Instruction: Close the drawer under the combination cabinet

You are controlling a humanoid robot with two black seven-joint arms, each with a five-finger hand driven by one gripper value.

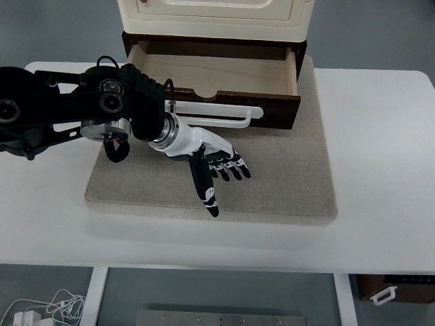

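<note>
The cream combination cabinet [214, 17] stands at the back of a beige mat [285, 176]. Its dark brown drawer [217, 71] is pulled out towards me and its light wood inside is empty. A white bar handle [224, 115] runs along the drawer front. My left hand [217, 170] comes in from the left and hovers low over the mat, just in front of the drawer front, below the handle. Its fingers [234, 170] are spread and hold nothing, and the thumb points towards the table's near edge. The right arm is out of view.
The white table [380, 170] extends right of the mat and along the near edge. My left forearm [68, 112] covers the mat's left back corner and part of the drawer's left end.
</note>
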